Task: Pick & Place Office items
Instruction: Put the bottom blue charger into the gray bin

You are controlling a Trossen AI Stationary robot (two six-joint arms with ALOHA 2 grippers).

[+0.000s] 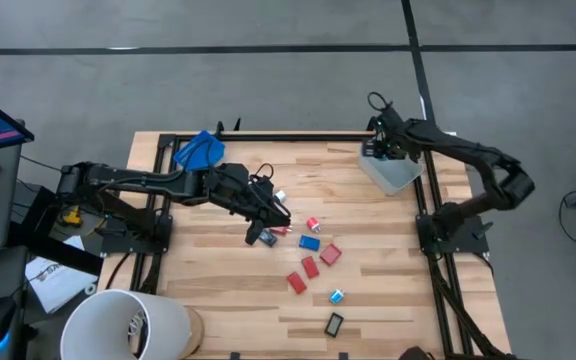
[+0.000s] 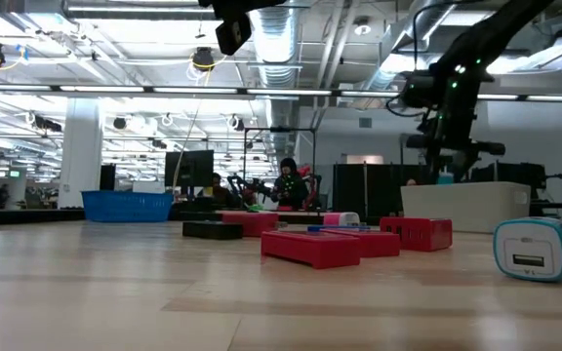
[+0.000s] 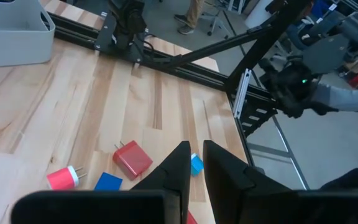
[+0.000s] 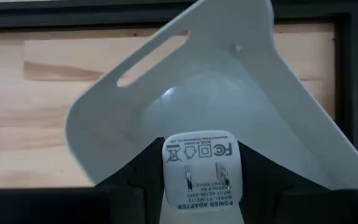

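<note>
The office items lie scattered on the wooden table: red blocks (image 1: 310,267), a blue block (image 1: 309,241), a small cyan bit (image 1: 336,296) and a black rectangle (image 1: 334,323). My left gripper (image 1: 284,219) hovers shut and empty just left of them, above the table; its wrist view shows a red block (image 3: 132,158) and a blue block (image 3: 109,182) ahead. My right gripper (image 4: 197,180) is at the far right, above the grey bin (image 1: 390,172), shut on a white power adapter (image 4: 199,163). My right gripper pinches the white adapter by its two opposite sides (image 4: 169,177) between its two fingers (image 4: 145,168). The fingers come from above, slanting down. The adapter is lifted clear over the bin's opening (image 4: 185,99), its pronged, labelled face toward the wrist camera.
A blue tray (image 1: 198,150) sits at the table's far left corner. A white bucket (image 1: 128,325) stands off the near left corner. Black frame rails (image 1: 423,215) run along the table's edges. Bare wood lies between the items and the bin.
</note>
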